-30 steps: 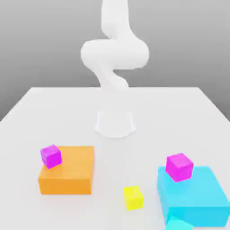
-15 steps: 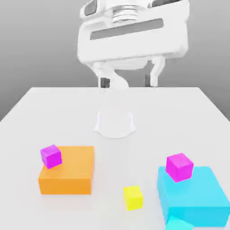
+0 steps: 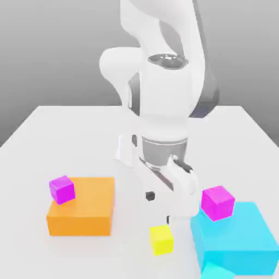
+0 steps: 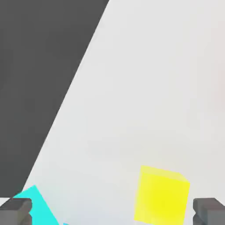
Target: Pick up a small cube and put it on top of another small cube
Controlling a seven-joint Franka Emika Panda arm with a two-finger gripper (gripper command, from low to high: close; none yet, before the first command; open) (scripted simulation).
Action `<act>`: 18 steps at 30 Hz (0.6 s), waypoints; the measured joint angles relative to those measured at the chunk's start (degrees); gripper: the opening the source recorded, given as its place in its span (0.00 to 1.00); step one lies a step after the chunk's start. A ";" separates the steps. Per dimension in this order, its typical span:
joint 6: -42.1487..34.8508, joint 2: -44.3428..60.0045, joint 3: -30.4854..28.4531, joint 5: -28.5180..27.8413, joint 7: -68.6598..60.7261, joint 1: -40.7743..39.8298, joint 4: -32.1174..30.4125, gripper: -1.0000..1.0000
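Gripper [image 4: 112, 211] is spread wide, holding nothing, hanging above the yellow cube [image 3: 162, 239], which sits alone on the white surface [image 3: 82, 136] between the orange block [image 3: 82, 210] and the cyan block [image 3: 234, 237]. Target is the yellow cube; the pink cube [image 3: 218, 202] is parked on the cyan block near its corner, just to the exterior view's right of the yellow one. In the hand view the yellow cube sits off-centre between the fingertips [image 4: 210, 210], much closer to one than the other. My read: approach step, grasp not yet made. To do it well, centre over the cube first, square the fingers to its flat faces, then drop straight down. The cyan block's edge is close, so watch the finger on that side. The violet cube [image 3: 62, 189] on the orange block is well apart.
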 joint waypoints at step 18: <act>7.52 10.53 -7.12 -6.03 9.40 6.14 0.37 0.00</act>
